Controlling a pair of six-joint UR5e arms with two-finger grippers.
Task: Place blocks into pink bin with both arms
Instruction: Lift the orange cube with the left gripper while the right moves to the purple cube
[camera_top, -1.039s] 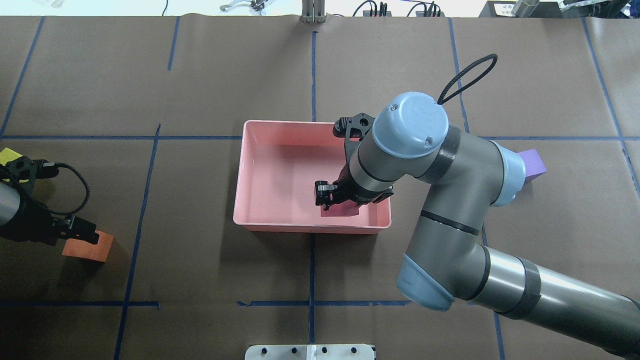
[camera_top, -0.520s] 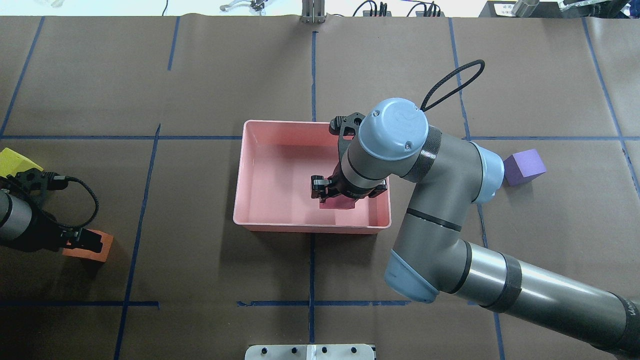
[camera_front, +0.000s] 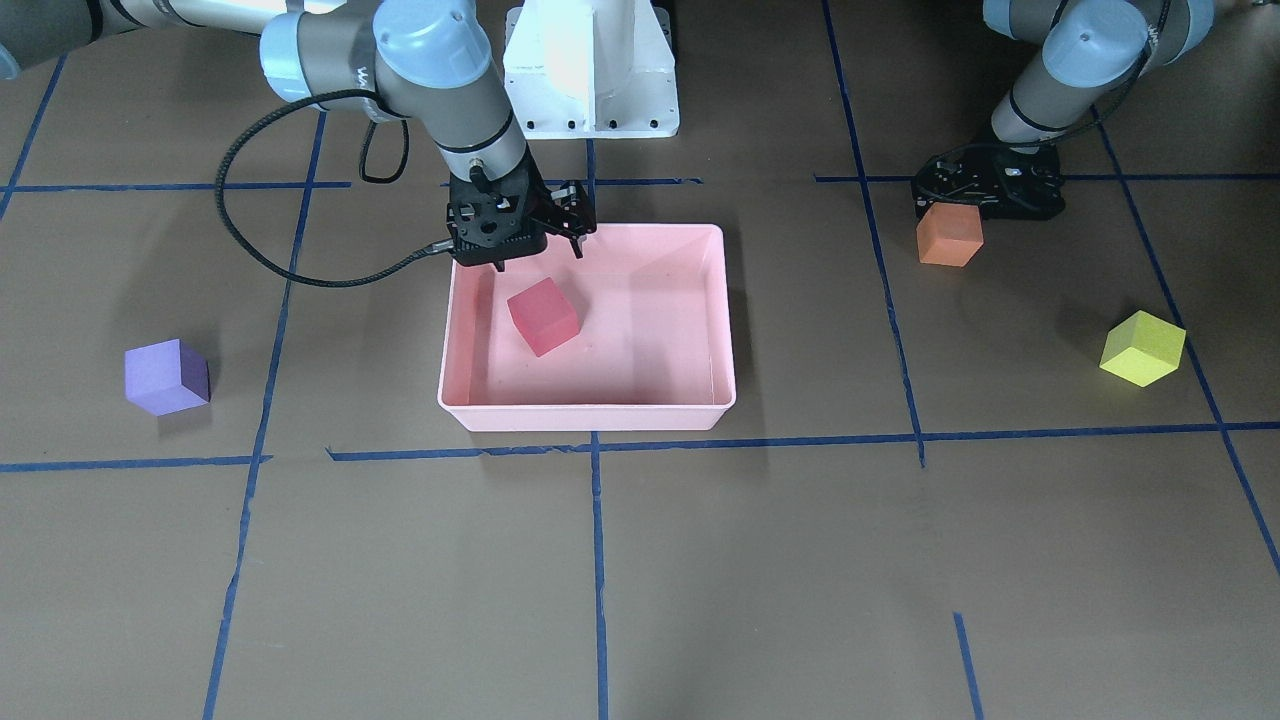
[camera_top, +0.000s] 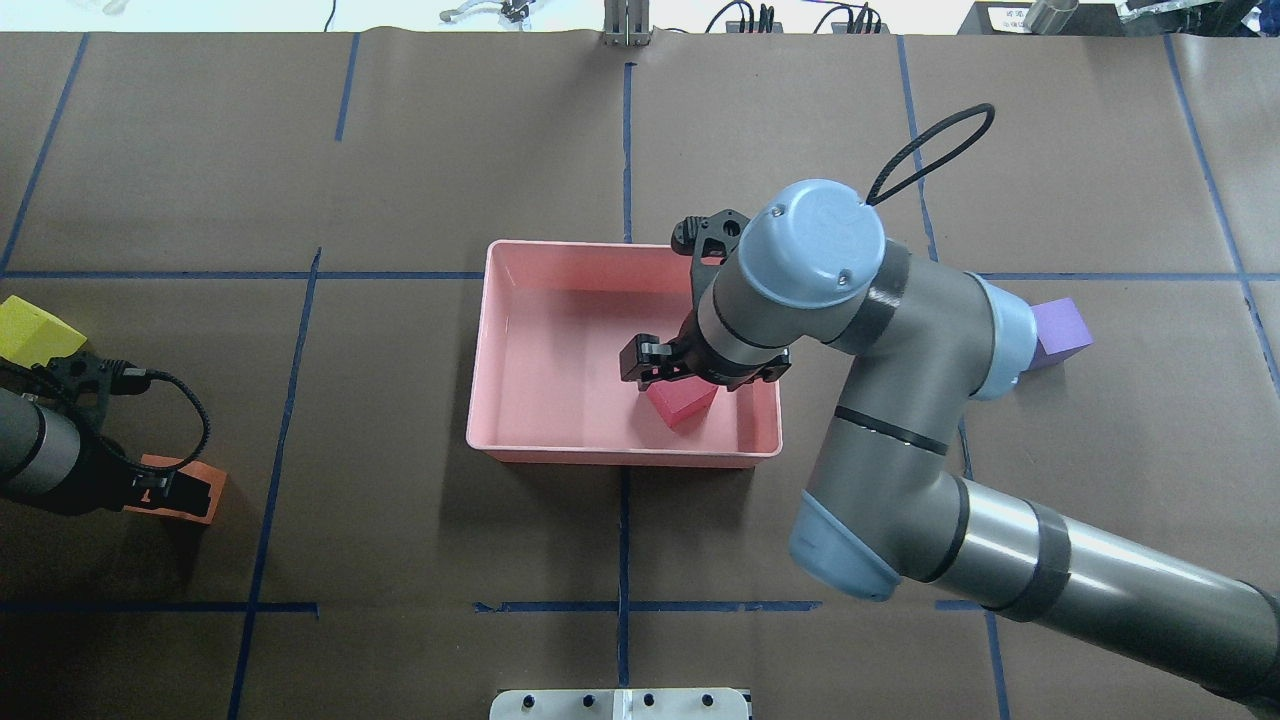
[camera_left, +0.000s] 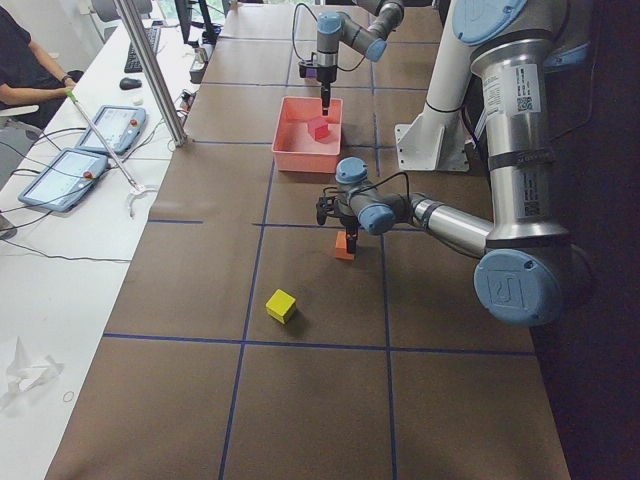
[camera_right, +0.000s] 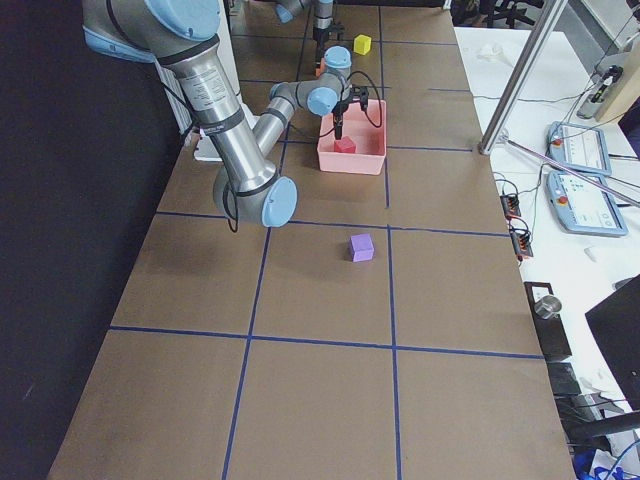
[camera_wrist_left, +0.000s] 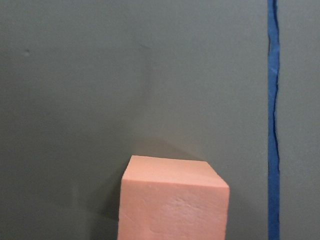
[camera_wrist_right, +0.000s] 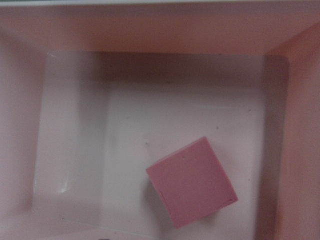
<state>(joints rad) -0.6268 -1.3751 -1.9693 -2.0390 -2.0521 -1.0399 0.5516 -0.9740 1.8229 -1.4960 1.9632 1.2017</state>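
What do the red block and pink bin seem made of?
Red block: probably foam, matte, faintly grainy faces without glare. Pink bin: probably moulded plastic, smooth, slightly glossy; its floor shows soft sheen and its rim is rolled.

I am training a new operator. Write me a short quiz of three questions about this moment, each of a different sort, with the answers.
1. True or false: the red block lies inside the pink bin.
2. The orange block sits: A in the bin; B on the table at the left gripper; C on top of the red block.
3. Fill in: the right gripper, above the red block, holds ___.

Key: 1 true; 2 B; 3 nothing.
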